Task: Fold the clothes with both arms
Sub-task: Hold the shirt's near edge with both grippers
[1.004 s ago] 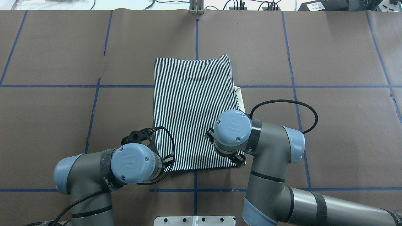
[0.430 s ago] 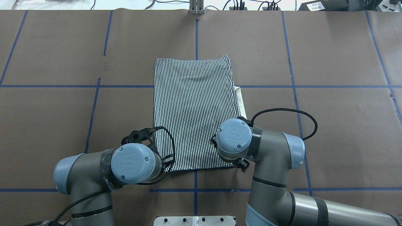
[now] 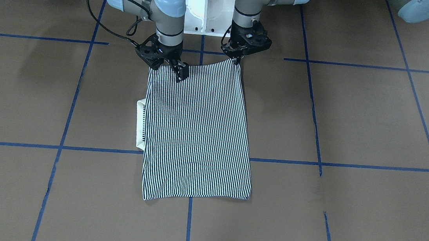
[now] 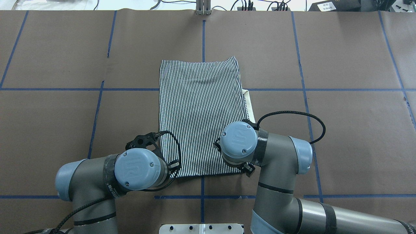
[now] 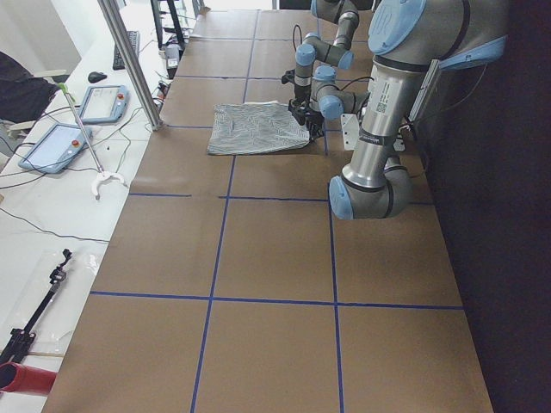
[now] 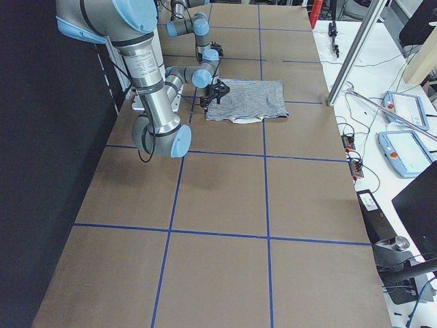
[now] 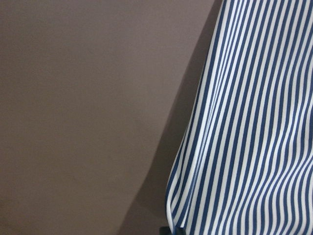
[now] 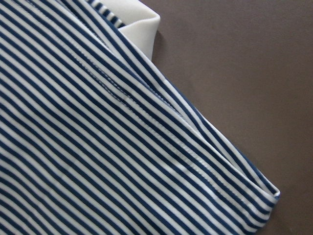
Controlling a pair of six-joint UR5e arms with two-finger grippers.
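Note:
The striped polo shirt [image 4: 201,117] lies folded into a rectangle at the table's middle and also shows in the front view [image 3: 197,134]. Its cream collar [image 4: 249,100] pokes out on the robot's right side. My left gripper [image 3: 238,59] is shut on the shirt's near-left corner. The left wrist view shows that edge [image 7: 234,147] raised a little off the table. My right gripper [image 3: 168,68] is open over the near-right corner, fingers spread on the fabric. The right wrist view shows that corner [image 8: 146,147] lying flat. In the overhead view both wrists hide the grippers.
The brown table cover [image 4: 341,136] carries blue tape grid lines. The white pedestal base [image 3: 207,9] stands just behind the shirt's near edge. Cables and plugs run along the far edge [image 4: 247,5]. Teach pendants [image 5: 99,103] and a metal post [image 5: 133,64] stand beyond the far side.
The right wrist has moved toward the robot along the shirt's right side, then slightly left. The left arm and the shirt have not visibly moved.

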